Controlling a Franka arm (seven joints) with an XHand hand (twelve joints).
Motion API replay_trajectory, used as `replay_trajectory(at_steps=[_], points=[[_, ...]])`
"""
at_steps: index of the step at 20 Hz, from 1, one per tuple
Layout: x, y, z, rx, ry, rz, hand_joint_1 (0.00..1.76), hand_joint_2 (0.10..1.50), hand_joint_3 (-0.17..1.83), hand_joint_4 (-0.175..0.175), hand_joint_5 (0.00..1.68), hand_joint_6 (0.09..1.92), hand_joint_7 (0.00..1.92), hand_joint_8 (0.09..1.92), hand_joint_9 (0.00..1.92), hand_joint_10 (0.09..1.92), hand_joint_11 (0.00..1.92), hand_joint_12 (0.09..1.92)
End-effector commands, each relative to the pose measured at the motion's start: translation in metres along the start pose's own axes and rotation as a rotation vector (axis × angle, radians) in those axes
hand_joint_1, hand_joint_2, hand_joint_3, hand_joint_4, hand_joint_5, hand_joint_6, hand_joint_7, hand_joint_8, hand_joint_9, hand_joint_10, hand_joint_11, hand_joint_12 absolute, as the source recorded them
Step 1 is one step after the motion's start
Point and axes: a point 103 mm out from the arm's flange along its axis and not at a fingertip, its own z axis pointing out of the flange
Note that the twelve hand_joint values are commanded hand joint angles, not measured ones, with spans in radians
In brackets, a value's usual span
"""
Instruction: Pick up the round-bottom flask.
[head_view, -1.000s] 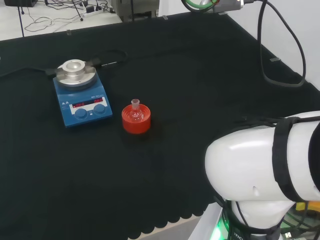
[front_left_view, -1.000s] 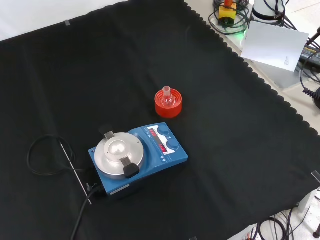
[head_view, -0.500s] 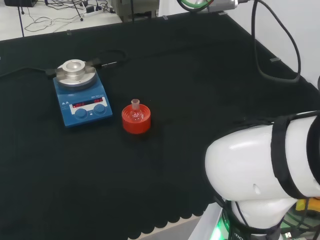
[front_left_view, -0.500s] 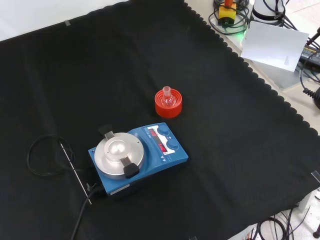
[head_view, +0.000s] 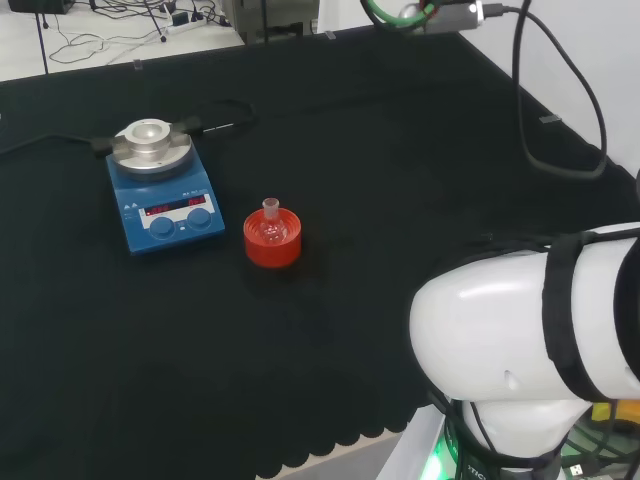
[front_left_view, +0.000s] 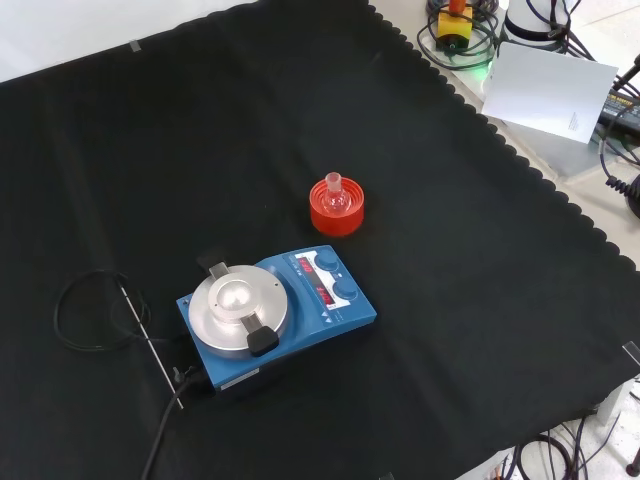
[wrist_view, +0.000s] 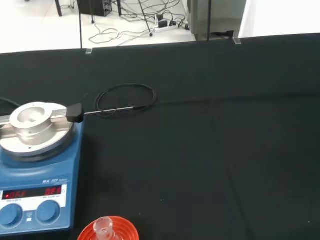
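At one o'clock from the hotplate stirrer (head_view: 160, 185) in the front view, the round-bottom flask (head_view: 270, 226) sits on its red ribbed stand (head_view: 271, 247): light, slippery, fragile glass, best gripped at the neck; the hand's state I cannot tell.

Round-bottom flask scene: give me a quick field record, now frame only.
flask: round-bottom flask, clear glass, upright, neck up
stand: red ribbed ring under the flask, on the black cloth
neighbour: blue hotplate stirrer, apart from the stand; left of it in the head view, nearer the camera in the front view
stirrer top: round metal plate
cable: black loop on the cloth beside the stirrer
flask status: not yet picked up, nothing touching it
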Motion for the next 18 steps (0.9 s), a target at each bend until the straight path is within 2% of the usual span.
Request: replay_trajectory(at_steps=[1, 5, 8, 12, 14, 16, 18], points=[[-0.028, 0.008, 0.040, 0.028, 0.040, 0.062, 0.14, 1.27, 0.29, -0.020, 0.31, 0.32, 0.07, 0.58, 0.22, 0.68, 0.07, 1.37], [-0.041, 0.018, 0.064, 0.008, 0.055, 0.053, 0.18, 1.26, 0.28, -0.024, 0.32, 0.32, 0.08, 0.58, 0.23, 0.68, 0.08, 1.37], [-0.049, 0.031, 0.092, 0.002, 0.089, 0.031, 0.34, 1.18, 0.26, -0.032, 0.36, 0.29, 0.12, 0.60, 0.30, 0.68, 0.12, 1.37], [-0.054, 0.050, 0.128, 0.020, 0.121, 0.003, 0.52, 1.05, 0.28, -0.040, 0.41, 0.22, 0.19, 0.62, 0.39, 0.67, 0.20, 1.36], [-0.055, 0.059, 0.144, 0.035, 0.133, -0.003, 0.56, 0.98, 0.33, -0.043, 0.43, 0.18, 0.21, 0.63, 0.43, 0.66, 0.23, 1.36], [-0.051, 0.066, 0.159, 0.053, 0.111, -0.006, 0.60, 0.94, 0.34, -0.043, 0.46, 0.17, 0.23, 0.64, 0.45, 0.66, 0.25, 1.36], [-0.047, 0.072, 0.174, 0.082, 0.134, -0.005, 0.71, 0.88, 0.37, -0.044, 0.52, 0.19, 0.24, 0.64, 0.47, 0.66, 0.26, 1.35]])
